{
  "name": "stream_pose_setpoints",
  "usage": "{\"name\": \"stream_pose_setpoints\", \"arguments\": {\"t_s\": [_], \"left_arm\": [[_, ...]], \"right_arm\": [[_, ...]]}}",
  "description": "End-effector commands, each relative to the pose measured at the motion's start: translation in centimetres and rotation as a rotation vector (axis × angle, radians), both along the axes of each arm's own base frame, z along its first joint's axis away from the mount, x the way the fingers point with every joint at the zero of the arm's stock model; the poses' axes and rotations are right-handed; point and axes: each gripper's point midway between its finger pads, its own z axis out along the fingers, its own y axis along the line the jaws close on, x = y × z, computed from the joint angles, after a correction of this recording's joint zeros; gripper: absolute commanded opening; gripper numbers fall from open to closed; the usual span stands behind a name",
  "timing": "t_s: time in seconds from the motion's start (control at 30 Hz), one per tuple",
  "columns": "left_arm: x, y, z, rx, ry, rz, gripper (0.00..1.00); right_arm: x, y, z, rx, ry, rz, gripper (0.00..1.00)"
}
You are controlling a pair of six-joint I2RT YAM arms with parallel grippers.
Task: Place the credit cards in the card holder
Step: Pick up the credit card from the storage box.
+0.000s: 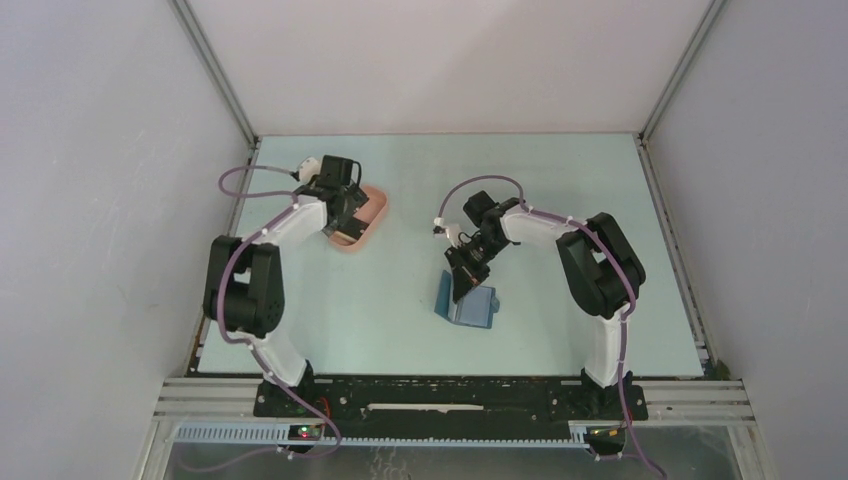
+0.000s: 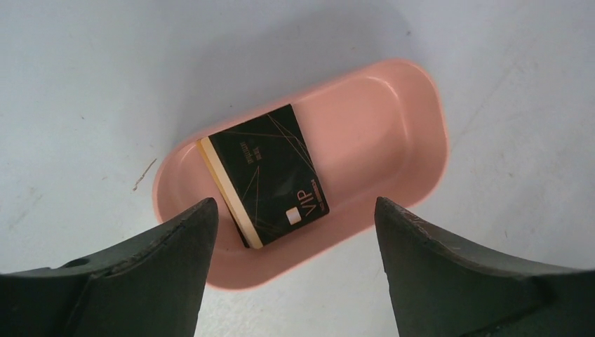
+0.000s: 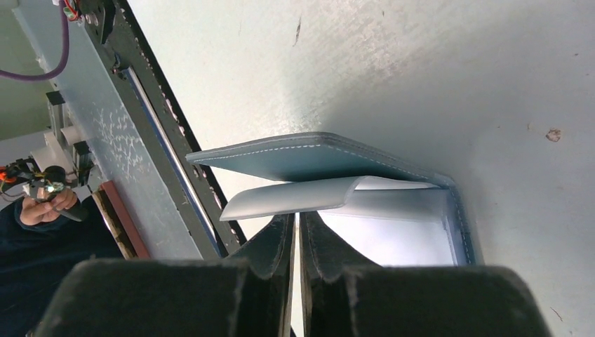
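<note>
A stack of credit cards [image 2: 270, 168] lies in a pink oval tray [image 2: 393, 119]. The top card is black with "VIP" on it, and a tan card edge [image 2: 226, 193] shows beneath it. My left gripper [image 2: 295, 203] is open and empty, hovering above the tray's near end; it also shows in the top view [image 1: 345, 212]. The blue card holder [image 1: 470, 307] lies half open on the table. In the right wrist view its cover [image 3: 316, 156] stands raised over a pale inner flap [image 3: 295, 196]. My right gripper [image 3: 297, 216] is shut, its tips against that flap.
The pink tray [image 1: 374, 214] sits at the back left of the pale green table. Grey walls enclose the table on three sides. The black base rail [image 3: 175, 161] runs along the near edge, in front of the card holder.
</note>
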Motion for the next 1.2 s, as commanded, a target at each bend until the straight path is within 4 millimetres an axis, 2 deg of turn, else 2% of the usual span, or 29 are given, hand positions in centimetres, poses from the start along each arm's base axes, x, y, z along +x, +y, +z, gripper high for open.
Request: {"name": "stream_pose_setpoints", "arguments": {"t_s": [0.0, 0.2, 0.33, 0.67, 0.9, 1.03, 1.17], "left_arm": [[1.2, 1.0, 0.2, 0.022, 0.054, 0.116, 0.87], [1.2, 1.6, -1.4, 0.068, 0.16, 0.171, 0.9], [1.2, 1.2, -3.0, 0.056, 0.206, 0.165, 0.91], [0.9, 1.1, -5.4, 0.058, 0.27, 0.191, 0.92], [1.5, 0.8, -7.0, 0.06, 0.304, 0.178, 0.91], [1.6, 0.9, -6.9, 0.064, 0.302, 0.167, 0.82], [1.8, 1.0, -5.8, 0.075, 0.275, 0.148, 0.73]], "right_arm": [[0.7, 0.6, 1.1, 0.045, -0.019, 0.015, 0.12], [0.8, 0.6, 1.2, 0.049, -0.017, 0.01, 0.12], [0.8, 0.6, 1.3, 0.053, -0.013, 0.01, 0.12], [0.9, 0.5, 1.6, 0.065, -0.007, 0.004, 0.12], [0.9, 0.5, 1.9, 0.071, -0.009, 0.002, 0.12], [0.9, 0.5, 2.0, 0.076, -0.008, 0.002, 0.12], [0.9, 0.5, 2.1, 0.079, -0.005, 0.002, 0.11]]}}
